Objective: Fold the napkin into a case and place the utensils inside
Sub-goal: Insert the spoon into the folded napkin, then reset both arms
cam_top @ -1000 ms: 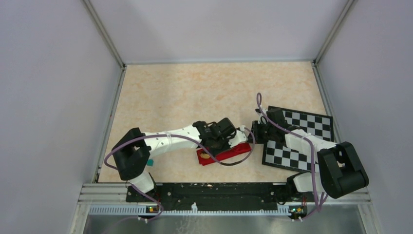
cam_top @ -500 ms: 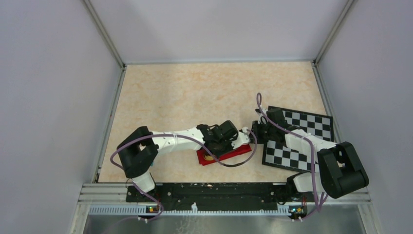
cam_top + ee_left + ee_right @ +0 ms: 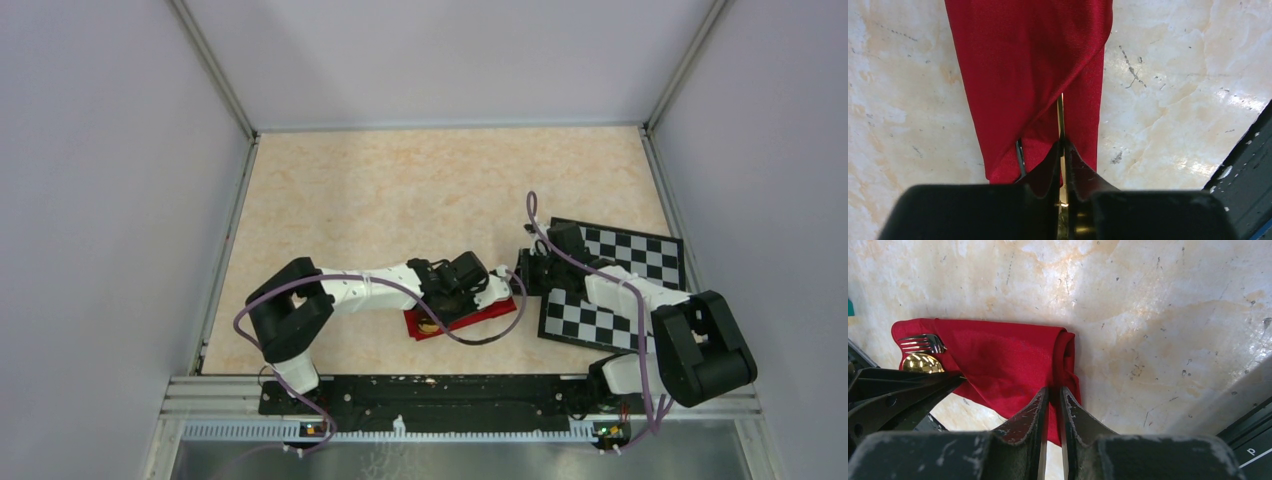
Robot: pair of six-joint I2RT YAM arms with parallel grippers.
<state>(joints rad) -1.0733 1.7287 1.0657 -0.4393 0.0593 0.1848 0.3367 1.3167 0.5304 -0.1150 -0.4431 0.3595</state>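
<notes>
The red napkin lies folded as a narrow case (image 3: 462,316) near the table's front middle. In the right wrist view the case (image 3: 998,357) has a gold spoon bowl (image 3: 922,363) and a dark utensil with tines (image 3: 923,343) sticking out of its left end. My left gripper (image 3: 1063,142) is shut on the thin gold handle (image 3: 1060,112), which runs into the case's opening (image 3: 1028,75); a dark handle edge (image 3: 1020,155) shows beside it. My right gripper (image 3: 1053,390) is shut on the case's right end fold. In the top view the left gripper (image 3: 436,312) and right gripper (image 3: 513,290) stand at opposite ends.
A black-and-white chequered mat (image 3: 612,283) lies under the right arm, right of the case. A teal block's edge (image 3: 850,307) shows at the far left of the right wrist view. The table's front rail (image 3: 440,390) runs close below the case.
My left arm's elbow has swung to the right and its wrist has moved slightly down and right over the case. The right arm and the case have hardly moved.
</notes>
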